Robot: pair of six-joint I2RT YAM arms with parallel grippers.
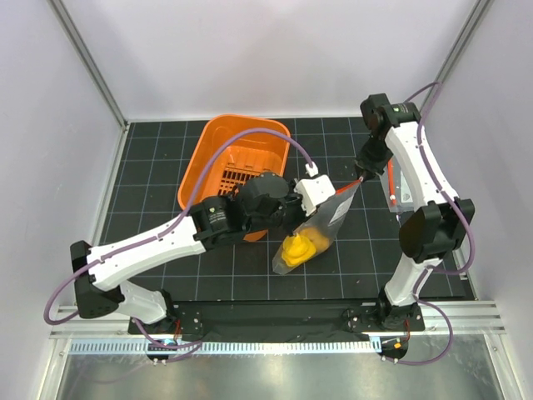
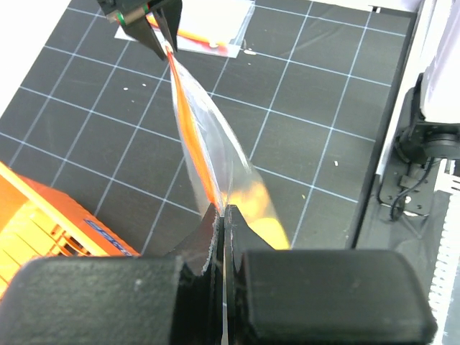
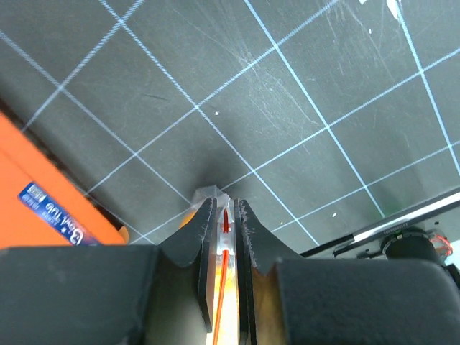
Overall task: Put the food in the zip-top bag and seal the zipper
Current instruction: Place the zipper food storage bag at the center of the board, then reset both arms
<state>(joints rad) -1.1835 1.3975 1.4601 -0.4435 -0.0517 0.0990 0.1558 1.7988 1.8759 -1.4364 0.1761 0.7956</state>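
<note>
The zip-top bag (image 1: pixel 321 223) hangs between my two grippers above the mat, with yellow and orange food (image 1: pixel 296 248) in its lower end. My left gripper (image 1: pixel 323 200) is shut on one end of the bag's top edge; in the left wrist view its jaws (image 2: pixel 221 213) pinch the plastic beside the red-orange zipper (image 2: pixel 188 126). My right gripper (image 1: pixel 361 177) is shut on the other end of the zipper. In the right wrist view its jaws (image 3: pixel 224 210) clamp the red strip and the white slider (image 3: pixel 223 230). Food glows yellow through the bag (image 2: pixel 272 219).
An orange basket (image 1: pixel 237 158) stands behind my left arm, and shows at the left of both wrist views (image 2: pixel 43 223) (image 3: pixel 43 194). A second clear pouch with a white label (image 1: pixel 398 190) lies on the mat at the right, also in the left wrist view (image 2: pixel 215 32).
</note>
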